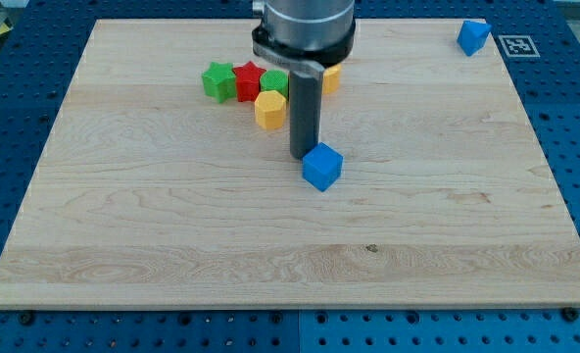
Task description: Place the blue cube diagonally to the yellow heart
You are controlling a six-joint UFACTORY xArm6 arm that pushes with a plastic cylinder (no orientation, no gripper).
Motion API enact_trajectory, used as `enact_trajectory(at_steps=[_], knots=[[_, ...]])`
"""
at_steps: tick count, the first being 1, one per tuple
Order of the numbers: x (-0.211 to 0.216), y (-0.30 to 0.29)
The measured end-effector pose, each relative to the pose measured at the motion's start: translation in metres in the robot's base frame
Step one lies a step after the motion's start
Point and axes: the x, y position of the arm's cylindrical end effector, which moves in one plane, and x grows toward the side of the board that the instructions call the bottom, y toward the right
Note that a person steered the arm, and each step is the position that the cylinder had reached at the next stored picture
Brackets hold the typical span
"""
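Two blue blocks on board: blue cube [321,166] mid-board, touching my tip [303,157] at its upper left; other blue block [473,36] top right. Yellow hexagon [269,110] near cluster, up-left. No claw, just rod.

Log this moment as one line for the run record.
tip touching blue cube from upper left | yellow block in cluster above | second blue block top right

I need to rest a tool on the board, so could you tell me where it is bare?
Free: everything below the blue cube and my tip, plus the right side up to the corner blue block. Crowded: the green, red and yellow cluster at top centre.
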Motion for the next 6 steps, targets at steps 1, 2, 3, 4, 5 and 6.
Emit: enact_trajectory(at_steps=[1, 2, 3, 4, 5, 6], knots=[[0.019, 0.011], [0.027, -0.013], [0.049, -0.025], [0.031, 0.033], [-0.018, 0.098], [-0.026, 0.088]])
